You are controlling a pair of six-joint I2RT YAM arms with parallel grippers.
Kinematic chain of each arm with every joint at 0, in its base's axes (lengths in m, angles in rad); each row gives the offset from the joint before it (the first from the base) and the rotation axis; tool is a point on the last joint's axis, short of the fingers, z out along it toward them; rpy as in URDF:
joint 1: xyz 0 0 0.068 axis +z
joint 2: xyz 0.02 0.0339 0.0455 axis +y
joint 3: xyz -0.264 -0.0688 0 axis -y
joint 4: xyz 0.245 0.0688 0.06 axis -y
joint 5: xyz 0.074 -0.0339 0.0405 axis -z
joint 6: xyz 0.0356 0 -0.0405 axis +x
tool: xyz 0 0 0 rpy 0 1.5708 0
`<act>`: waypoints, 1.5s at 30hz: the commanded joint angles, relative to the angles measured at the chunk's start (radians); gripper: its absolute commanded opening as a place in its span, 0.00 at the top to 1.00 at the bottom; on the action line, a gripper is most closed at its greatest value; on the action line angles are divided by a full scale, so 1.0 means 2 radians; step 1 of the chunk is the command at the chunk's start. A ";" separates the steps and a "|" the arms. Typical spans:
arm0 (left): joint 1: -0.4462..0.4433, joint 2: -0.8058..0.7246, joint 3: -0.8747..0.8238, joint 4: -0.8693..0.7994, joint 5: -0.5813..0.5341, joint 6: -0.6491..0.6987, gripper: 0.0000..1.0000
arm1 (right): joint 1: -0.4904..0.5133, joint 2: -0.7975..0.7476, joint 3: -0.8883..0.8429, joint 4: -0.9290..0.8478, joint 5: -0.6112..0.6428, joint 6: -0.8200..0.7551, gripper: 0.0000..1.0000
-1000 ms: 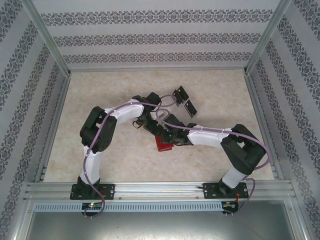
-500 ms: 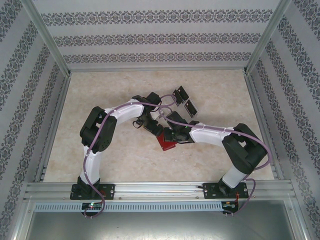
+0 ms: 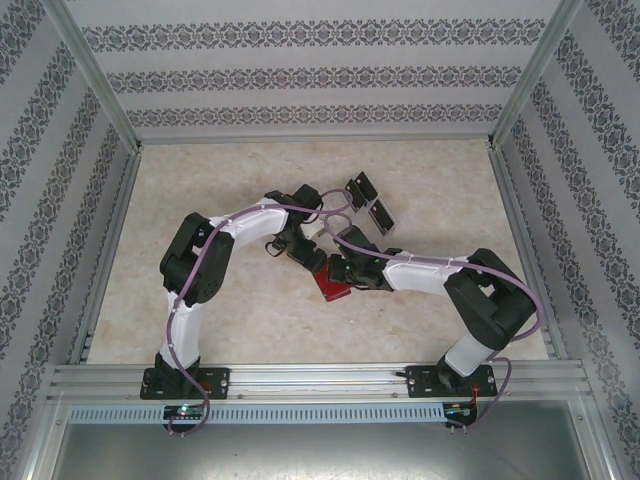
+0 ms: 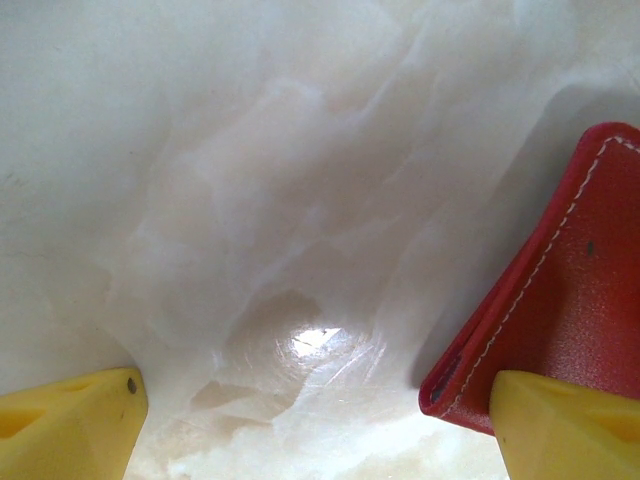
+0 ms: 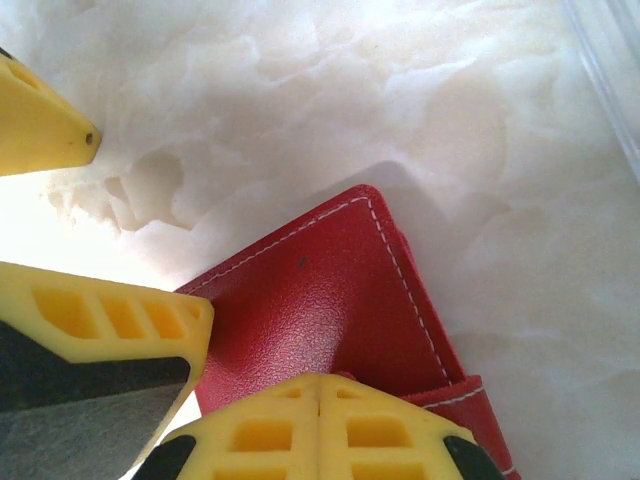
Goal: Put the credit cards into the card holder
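Observation:
The card holder (image 3: 331,287) is a red stitched wallet lying closed on the marble table between both arms. My right gripper (image 5: 320,425) is shut, its tips pressed on the card holder's (image 5: 320,300) top face beside the closing tab (image 5: 480,410). My left gripper (image 4: 315,430) is open. One of its fingers (image 4: 565,425) rests at the card holder's (image 4: 570,290) corner, and bare table lies between the two fingers. In the top view the left gripper (image 3: 305,255) and right gripper (image 3: 336,272) meet over the wallet. The black credit cards (image 3: 368,204) stand in a clear rack behind them.
The clear plastic rack (image 3: 383,222) sits just beyond the grippers, right of centre. Aluminium frame rails (image 3: 310,378) and patterned walls border the table. The left arm's yellow fingers (image 5: 100,325) crowd the left of the right wrist view.
The wallet has turned a little on the table under the right gripper, whose forearm has swung slightly nearer. The left gripper's jaws have narrowed a touch.

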 commanded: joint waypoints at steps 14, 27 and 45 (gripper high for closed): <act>-0.008 0.035 0.000 -0.004 0.013 0.002 0.10 | -0.011 -0.074 0.053 -0.140 -0.013 -0.046 0.65; 0.005 0.001 0.013 0.011 -0.009 -0.016 0.04 | -0.013 -0.164 0.004 -0.161 0.023 -0.018 0.45; 0.116 -0.346 -0.136 0.186 -0.151 -0.129 0.00 | -0.121 -0.354 0.075 -0.296 0.269 -0.096 0.02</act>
